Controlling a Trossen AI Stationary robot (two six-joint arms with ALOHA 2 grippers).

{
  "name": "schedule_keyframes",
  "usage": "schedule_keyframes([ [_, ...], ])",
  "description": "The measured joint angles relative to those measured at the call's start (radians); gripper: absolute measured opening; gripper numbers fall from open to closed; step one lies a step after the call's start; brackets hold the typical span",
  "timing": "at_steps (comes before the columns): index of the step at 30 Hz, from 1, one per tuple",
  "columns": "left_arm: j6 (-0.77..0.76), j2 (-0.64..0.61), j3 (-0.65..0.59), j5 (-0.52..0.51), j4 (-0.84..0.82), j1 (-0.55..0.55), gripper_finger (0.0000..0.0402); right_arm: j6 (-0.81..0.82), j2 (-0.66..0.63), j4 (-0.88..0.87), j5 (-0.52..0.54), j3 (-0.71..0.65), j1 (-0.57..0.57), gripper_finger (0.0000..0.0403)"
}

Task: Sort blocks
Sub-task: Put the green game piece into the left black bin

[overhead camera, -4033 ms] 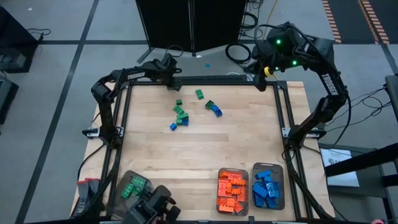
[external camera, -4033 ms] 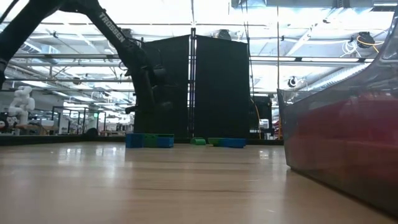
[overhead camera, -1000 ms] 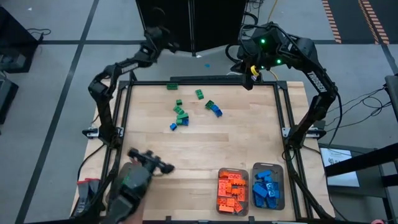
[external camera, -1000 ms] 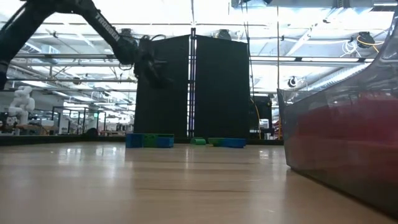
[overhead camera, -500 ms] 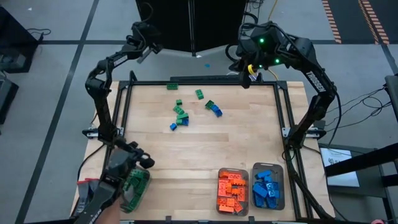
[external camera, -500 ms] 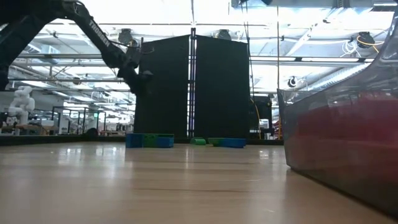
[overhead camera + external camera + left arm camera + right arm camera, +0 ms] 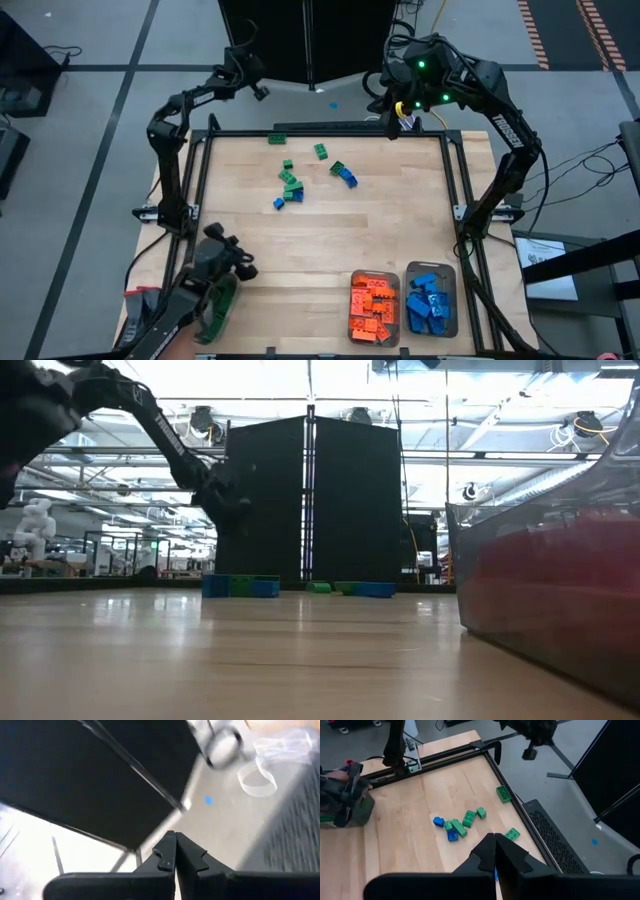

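Both grippers are closed and empty: left gripper (image 7: 258, 90) beyond the table's edge at eleven o'clock, right gripper (image 7: 392, 128) at one o'clock. From above, small green and blue studded plastic bricks (image 7: 292, 184) lie unsorted near twelve; clear trays (image 7: 405, 300) at five hold sorted orange and blue. Right wrist view shows the same loose bricks.

On the table (image 7: 400, 220) there are three clear trays (image 7: 408, 272): one of orange blocks (image 7: 373, 308), one of blue blocks (image 7: 431, 300), one of green blocks (image 7: 213, 305), each heap too dense to count exactly. Near the table's far edge lie about seven loose green blocks (image 7: 321, 151) and three loose blue blocks (image 7: 347, 178).
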Motion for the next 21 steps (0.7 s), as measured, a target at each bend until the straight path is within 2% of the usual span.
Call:
schedule_keyframes([
  [5,0.16,0.003,0.0,-0.045,-0.132,-0.018,0.0,0.012,0.0,-0.001,0.0,0.0,0.0,0.0],
  [10,0.17,0.003,0.0,-0.084,-0.282,-0.014,0.0,0.011,0.0,-0.001,0.001,0.0,0.007,0.0],
  [15,0.181,-0.007,0.006,-0.111,-0.266,-0.033,0.0,-0.003,0.0,-0.001,0.001,0.0,0.006,0.0],
  [21,0.159,-0.081,0.079,-0.242,-0.227,-0.072,0.0,-0.041,0.0,-0.001,0.001,0.0,0.006,0.0],
])
